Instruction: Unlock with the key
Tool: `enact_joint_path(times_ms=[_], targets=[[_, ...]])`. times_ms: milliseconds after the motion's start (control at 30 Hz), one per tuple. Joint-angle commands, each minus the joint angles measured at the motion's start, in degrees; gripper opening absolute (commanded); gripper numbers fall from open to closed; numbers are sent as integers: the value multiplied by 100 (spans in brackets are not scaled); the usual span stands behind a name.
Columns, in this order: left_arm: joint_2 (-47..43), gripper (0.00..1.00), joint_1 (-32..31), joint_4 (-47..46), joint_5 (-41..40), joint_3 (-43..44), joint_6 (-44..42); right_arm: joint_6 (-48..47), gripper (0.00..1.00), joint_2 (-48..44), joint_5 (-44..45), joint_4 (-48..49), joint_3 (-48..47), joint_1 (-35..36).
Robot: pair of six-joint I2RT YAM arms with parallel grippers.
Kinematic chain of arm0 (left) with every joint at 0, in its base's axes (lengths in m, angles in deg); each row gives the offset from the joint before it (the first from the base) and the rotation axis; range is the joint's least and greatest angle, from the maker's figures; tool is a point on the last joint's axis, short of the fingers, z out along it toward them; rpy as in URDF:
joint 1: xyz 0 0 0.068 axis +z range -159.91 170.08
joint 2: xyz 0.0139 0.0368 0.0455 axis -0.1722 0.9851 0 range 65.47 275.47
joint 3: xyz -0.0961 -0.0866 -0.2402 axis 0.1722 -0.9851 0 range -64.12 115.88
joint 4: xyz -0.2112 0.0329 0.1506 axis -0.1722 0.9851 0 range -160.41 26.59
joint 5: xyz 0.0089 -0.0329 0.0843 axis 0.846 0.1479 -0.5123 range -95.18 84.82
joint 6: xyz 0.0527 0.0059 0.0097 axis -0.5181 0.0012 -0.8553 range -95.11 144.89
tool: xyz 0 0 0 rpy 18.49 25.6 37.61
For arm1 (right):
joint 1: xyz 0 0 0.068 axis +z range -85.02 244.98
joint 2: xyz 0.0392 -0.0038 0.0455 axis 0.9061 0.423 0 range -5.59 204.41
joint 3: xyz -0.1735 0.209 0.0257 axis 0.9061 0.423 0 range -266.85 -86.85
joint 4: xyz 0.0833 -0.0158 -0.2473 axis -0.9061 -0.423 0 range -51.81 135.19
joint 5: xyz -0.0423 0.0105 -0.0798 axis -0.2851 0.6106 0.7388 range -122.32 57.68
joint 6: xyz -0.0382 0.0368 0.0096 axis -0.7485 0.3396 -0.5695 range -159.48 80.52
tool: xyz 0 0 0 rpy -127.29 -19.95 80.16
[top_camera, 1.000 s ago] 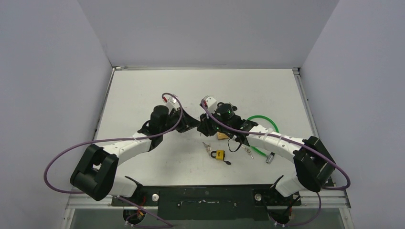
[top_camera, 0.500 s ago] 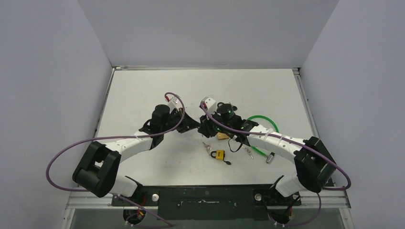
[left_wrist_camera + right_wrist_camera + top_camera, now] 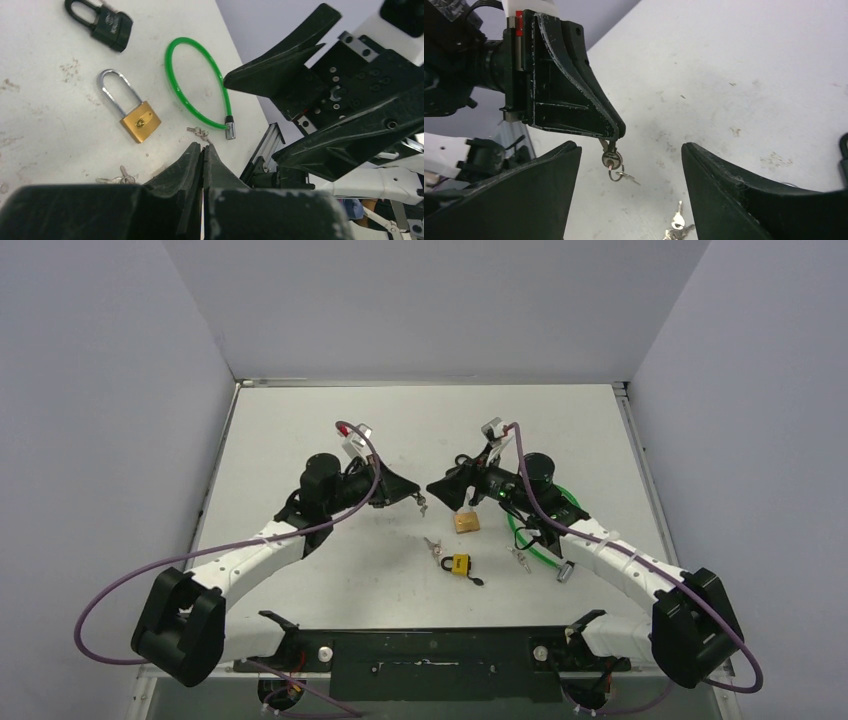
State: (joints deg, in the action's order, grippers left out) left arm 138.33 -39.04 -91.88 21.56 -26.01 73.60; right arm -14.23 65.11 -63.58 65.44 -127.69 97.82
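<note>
Key [image 3: 611,159] first: it is pinched in the tips of the left claw [image 3: 616,131], which is squeezed fully closed on it. The key's round head, a ring and a second small key dangle beneath, clear of the table [image 3: 300,440]. Directly opposite those tips the right claw [image 3: 450,492] gapes wide with nothing in it. Just below the right claw the brass padlock [image 3: 140,121] lies flat, shackle closed. Further back toward the arm bases from both claws sits a yellow padlock [image 3: 459,563]. Which lock this key fits I can't tell from here. By my reckoning the key is in hand and little else is done: no lock is held, nothing inserted, nothing turned.
</note>
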Motion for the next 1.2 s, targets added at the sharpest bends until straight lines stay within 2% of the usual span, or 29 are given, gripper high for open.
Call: enact_joint_path(times_ms=[0,200,300,367,433,600,733,833,967,1067,1133,1167], targets=[[-474,0,40,-194,446,420,-261,720,72,-93,-661,907,-116,12],[-720,0,47,-294,888,636,110,1062,57,-47,-1288,1324,-100,26],[-758,0,47,-472,1081,663,342,1225,43,-68,-1468,1503,-91,22],[-780,0,47,-616,1155,651,464,1282,27,-89,-1512,1518,-107,22],[-811,0,47,-699,1190,661,539,1326,19,-104,-1514,1501,-145,20],[-872,0,38,-837,1172,646,622,1465,18,-100,-1583,1574,-198,21],[-906,0,38,-1019,1149,596,759,1566,28,-32,-1699,1652,-247,29],[-937,0,38,-1077,1125,574,788,1579,29,12,-1687,1646,-294,29],[-974,0,38,-1109,1118,562,802,1671,20,49,-1655,1689,-319,29],[-991,0,34,-1126,1090,538,807,1766,2,66,-1688,1812,-315,21],[-1022,0,38,-1148,1060,531,800,1804,0,67,-1673,1852,-312,23],[-1046,4,41,-1137,1017,523,769,1807,0,67,-1665,1859,-304,14]])
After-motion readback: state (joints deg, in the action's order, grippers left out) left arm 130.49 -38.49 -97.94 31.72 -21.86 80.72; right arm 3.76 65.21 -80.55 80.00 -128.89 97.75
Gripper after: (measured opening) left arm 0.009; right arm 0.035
